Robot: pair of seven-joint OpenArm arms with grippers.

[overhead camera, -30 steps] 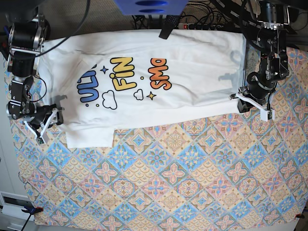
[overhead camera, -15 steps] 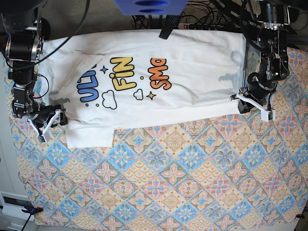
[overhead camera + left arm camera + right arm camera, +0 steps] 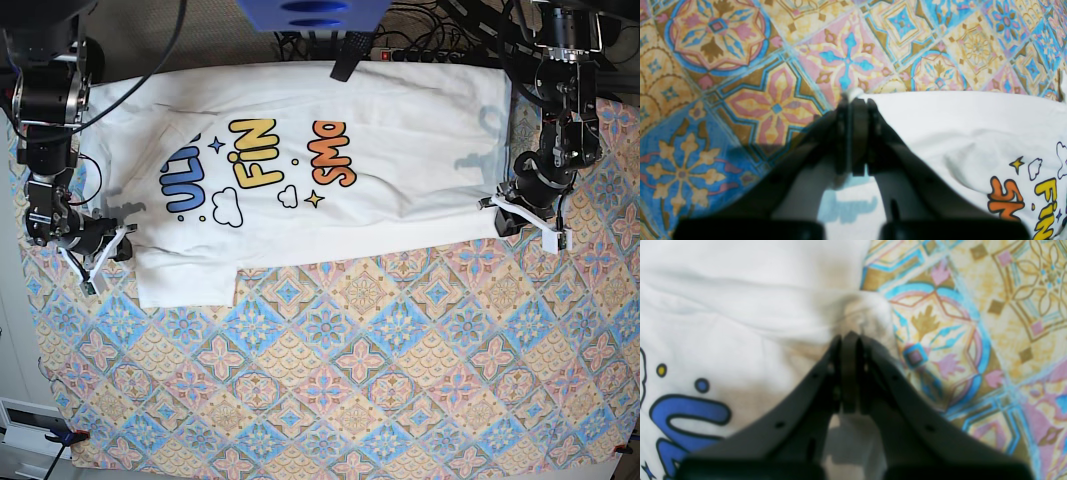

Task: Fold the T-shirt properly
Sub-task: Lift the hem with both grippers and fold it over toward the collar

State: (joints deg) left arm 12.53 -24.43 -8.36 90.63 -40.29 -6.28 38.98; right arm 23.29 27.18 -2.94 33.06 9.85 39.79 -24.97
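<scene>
The white T-shirt (image 3: 380, 170) lies across the far part of the table, print up, reading "ULT", "FIN", "SMO". Its lower part is folded under, leaving a step at the lower left. My left gripper (image 3: 497, 215) is shut on the shirt's lower right corner; the left wrist view shows its jaws (image 3: 853, 100) pinching the white edge (image 3: 957, 126). My right gripper (image 3: 125, 243) is shut on the shirt's left edge; in the right wrist view (image 3: 848, 338) the cloth (image 3: 740, 306) bunches at its tips. The right gripper sits low at the table, the left one higher.
A tablecloth (image 3: 350, 380) with blue, pink and yellow tiles covers the table. A blue object (image 3: 310, 12) hangs at the top centre, with a black piece (image 3: 347, 57) over the shirt's far edge. Cables and a power strip (image 3: 420, 52) lie behind.
The right arm has shifted slightly left and its gripper has turned a little. The left gripper has stayed in place with the shirt's corner. The left stays shut on the shirt; the right has just closed on it.
</scene>
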